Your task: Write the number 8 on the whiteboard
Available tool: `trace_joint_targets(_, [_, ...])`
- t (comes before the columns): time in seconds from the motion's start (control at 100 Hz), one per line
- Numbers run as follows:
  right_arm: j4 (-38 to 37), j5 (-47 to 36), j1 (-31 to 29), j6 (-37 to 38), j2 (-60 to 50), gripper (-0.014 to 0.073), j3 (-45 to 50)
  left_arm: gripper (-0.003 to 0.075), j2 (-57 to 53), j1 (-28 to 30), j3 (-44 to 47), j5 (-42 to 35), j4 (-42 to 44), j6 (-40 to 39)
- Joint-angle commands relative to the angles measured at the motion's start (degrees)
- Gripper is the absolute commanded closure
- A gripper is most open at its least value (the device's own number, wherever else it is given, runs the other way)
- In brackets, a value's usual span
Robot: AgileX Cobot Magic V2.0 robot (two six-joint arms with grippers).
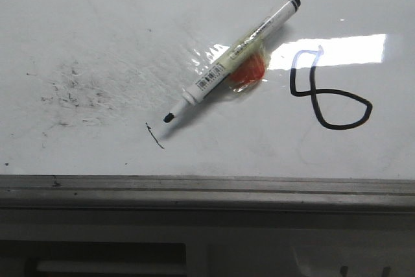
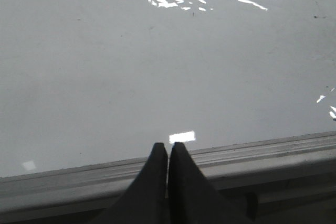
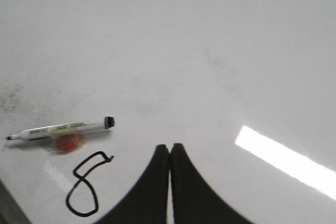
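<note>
Number 8 [image 1: 327, 91] is sitting drawn in black on the whiteboard [image 1: 97, 17], toward my right side, its squarish upper loop closed at the top and joined to a wider, pointed lower loop. Just beside it, toward the left, the marker [image 1: 230, 58] is lying uncapped and slanted, its black tip pointing at the near rail [image 1: 207, 186], with an orange blob [image 1: 248, 73] of something stuck under its barrel. A short thin stroke [image 1: 155, 135] is showing near the tip, and grey smudges [image 1: 74, 92] are spreading further left. My right claw [image 3: 169, 148] is hovering over bare board near the figure, fingers pressed together and holding nothing. My left claw [image 2: 168, 146] is hanging over the rail, likewise pinched closed and empty.
</note>
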Motion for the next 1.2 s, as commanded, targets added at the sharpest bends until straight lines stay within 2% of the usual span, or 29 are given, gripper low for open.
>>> trace_joint_targets(0.0, [3.80,-9.96,-8.34,0.09,0.83,0.0658,2.76,0.0741,-1.56,0.05,2.34,-2.87,-0.08,-0.68])
trace_joint_targets(0.09, [9.63,-14.97,-16.21,0.09,0.83,0.0658,9.14,0.0741,-1.56,0.05,2.34,-2.87,-0.08,-0.68])
trace_joint_targets(0.15, [12.45,-21.16,-20.31,0.09,0.83,0.0658,14.27,0.0741,-1.56,0.05,2.34,-2.87,-0.08,-0.68])
trace_joint_targets(0.29, [13.19,-35.65,-27.69,0.09,0.83,0.0658,23.82,0.0741,-1.56,0.05,2.34,-2.87,-0.08,-0.68])
trace_joint_targets(0.35, [13.05,-29.65,-29.42,0.09,0.43,0.0658,22.97,0.0741,-1.56,0.05,2.34,-2.87,-0.08,-0.68])
trace_joint_targets(0.43, [13.05,-27.94,-30.28,0.09,-0.22,0.0658,23.45,0.0741,-1.56,0.05,2.34,-2.87,-0.08,-0.68])
trace_joint_targets(0.59, [13.05,-18.49,-30.28,0.09,-1.27,0.0658,23.45,0.0741,-1.56,0.05,2.34,-2.87,-0.08,-0.68])
trace_joint_targets(0.74, [13.05,-4.14,-30.28,0.09,-1.27,0.0658,23.45,0.0741,-1.56,0.05,2.34,-2.87,-0.08,-0.68])
trace_joint_targets(1.19, [13.05,-5.18,-30.28,0.09,-1.27,0.0658,23.45,0.0741,-1.56,0.05,2.34,-2.87,-0.08,-0.68])
